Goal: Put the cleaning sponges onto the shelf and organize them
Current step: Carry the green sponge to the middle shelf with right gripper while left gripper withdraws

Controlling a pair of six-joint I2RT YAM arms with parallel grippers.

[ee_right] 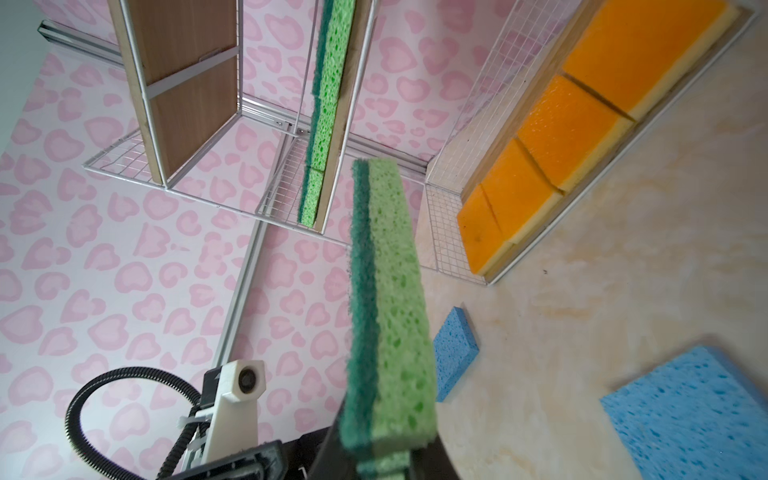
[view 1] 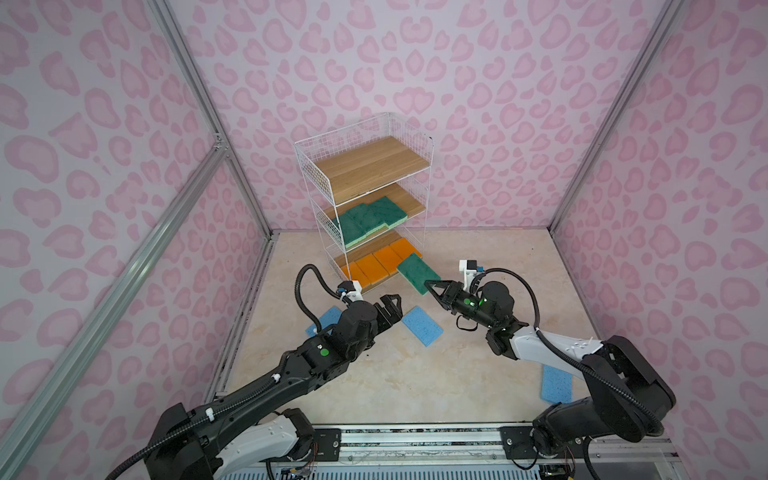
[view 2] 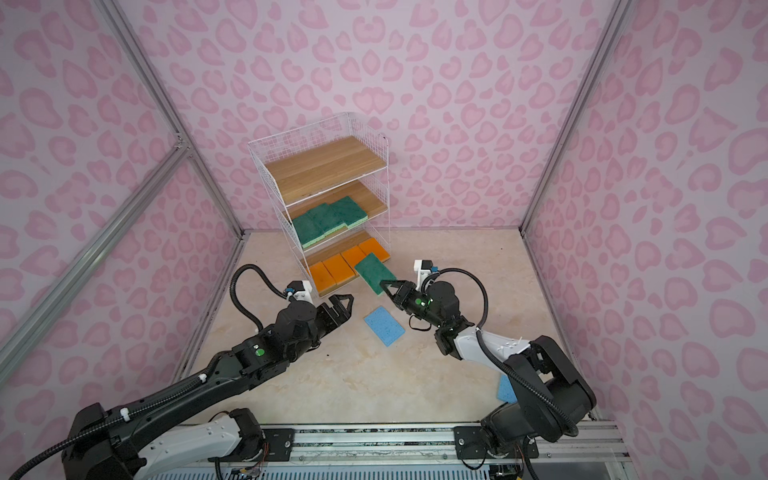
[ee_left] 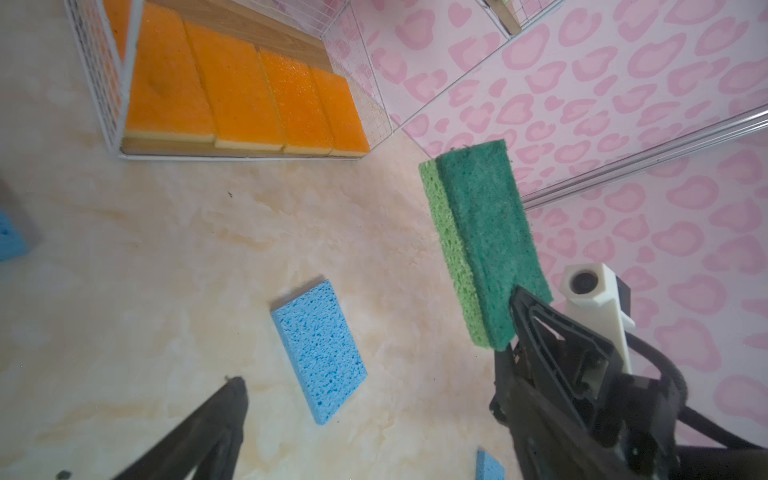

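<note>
The shelf (view 1: pixel 374 162) (view 2: pixel 324 166) stands at the back of the table, its top board bare. Three green sponges (view 1: pixel 370 218) (view 2: pixel 328 220) lie on the middle tier. Several orange sponges (view 1: pixel 378 264) (view 2: pixel 336 268) (ee_left: pixel 232 91) (ee_right: pixel 561 124) line the bottom tier. My right gripper (view 1: pixel 430 286) (view 2: pixel 384 284) (ee_right: pixel 386 465) is shut on one end of a green sponge (view 1: pixel 417 272) (view 2: pixel 374 272) (ee_left: pixel 482 249) (ee_right: pixel 386 311), held in the air before the bottom tier. My left gripper (view 1: pixel 392 305) (view 2: pixel 343 305) (ee_left: pixel 374 424) is open and empty, just left of it.
A blue sponge (view 1: pixel 422 326) (view 2: pixel 384 326) (ee_left: pixel 318 349) lies on the table between the grippers. Another blue one (view 1: pixel 326 320) is partly hidden under the left arm. A third (view 1: pixel 557 384) (view 2: pixel 507 390) lies beside the right arm's base. Pink patterned walls enclose the table.
</note>
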